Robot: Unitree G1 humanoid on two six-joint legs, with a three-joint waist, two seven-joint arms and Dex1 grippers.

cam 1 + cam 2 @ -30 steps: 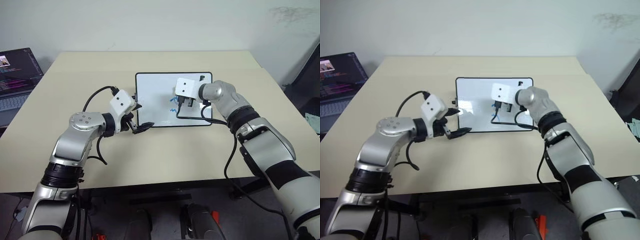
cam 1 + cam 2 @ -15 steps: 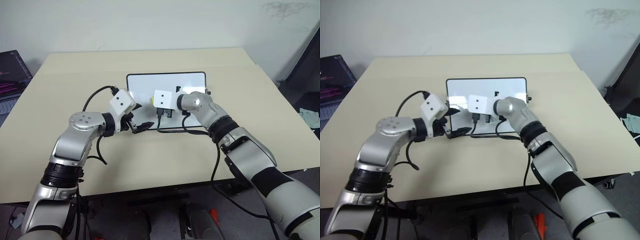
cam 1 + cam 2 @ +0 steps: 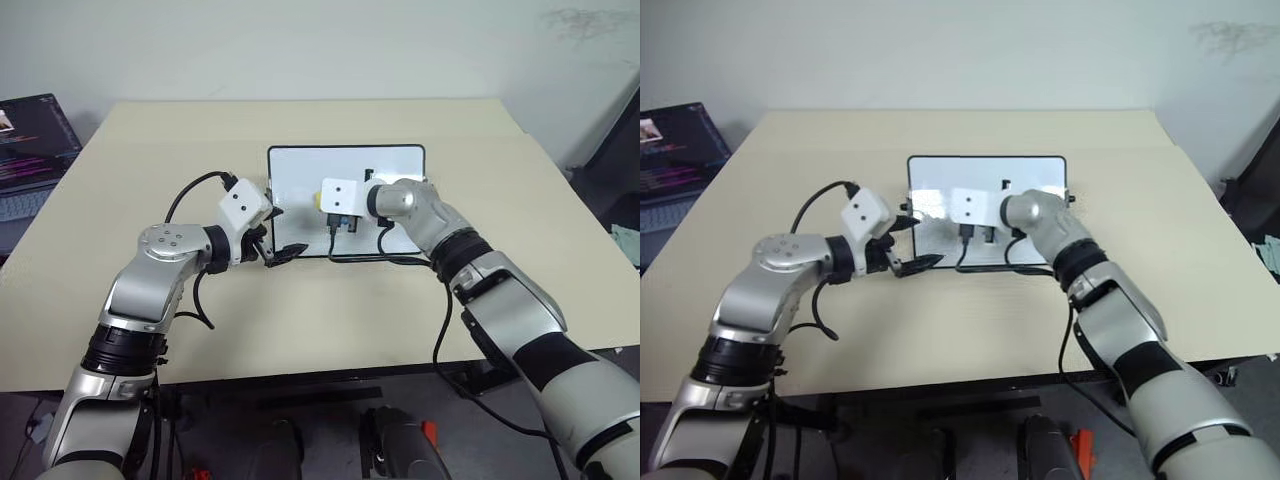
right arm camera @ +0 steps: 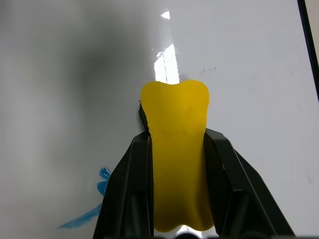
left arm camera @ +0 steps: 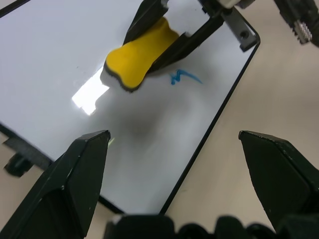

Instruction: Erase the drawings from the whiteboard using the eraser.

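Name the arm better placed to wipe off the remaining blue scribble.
Right. The right gripper already clamps the yellow eraser over the whiteboard, beside the blue scribble. The left gripper is open at the board's edge.

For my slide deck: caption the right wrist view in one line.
Right gripper clamps a yellow eraser on the whiteboard, a blue scribble beside it.
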